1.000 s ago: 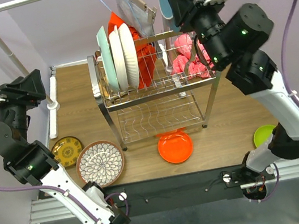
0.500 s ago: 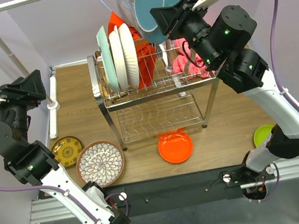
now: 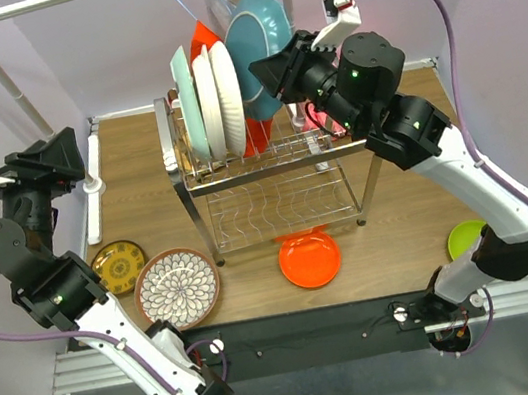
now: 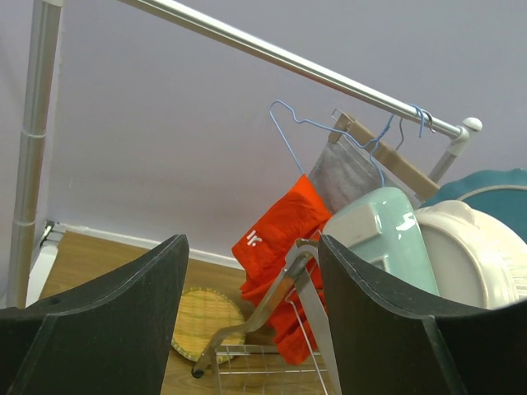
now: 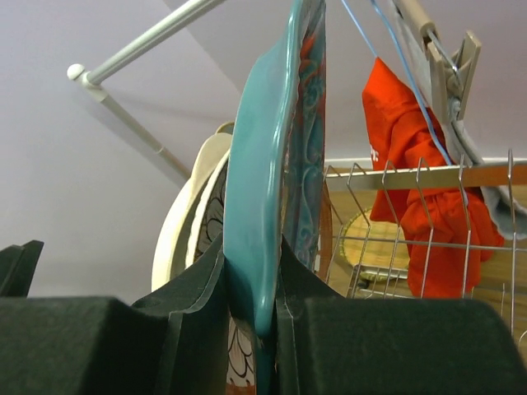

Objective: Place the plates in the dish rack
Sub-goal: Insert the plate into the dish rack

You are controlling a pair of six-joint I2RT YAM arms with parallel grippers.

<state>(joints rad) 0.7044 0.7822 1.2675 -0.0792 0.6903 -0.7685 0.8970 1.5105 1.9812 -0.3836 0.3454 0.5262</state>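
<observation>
One teal plate (image 3: 256, 28) is clamped on edge in the right end effector (image 3: 260, 78). It is upright above the upper shelf of the dish rack (image 3: 268, 161), just right of the mint plate (image 3: 186, 94) and white plates (image 3: 216, 89) standing in the slots. The left end effector (image 4: 251, 271) is raised at the left of the table (image 3: 139, 178), jaws apart and empty. An orange plate (image 3: 310, 259), floral plate (image 3: 178, 288), yellow plate (image 3: 119, 265) and lime green plate (image 3: 467, 239) lie flat on the table.
</observation>
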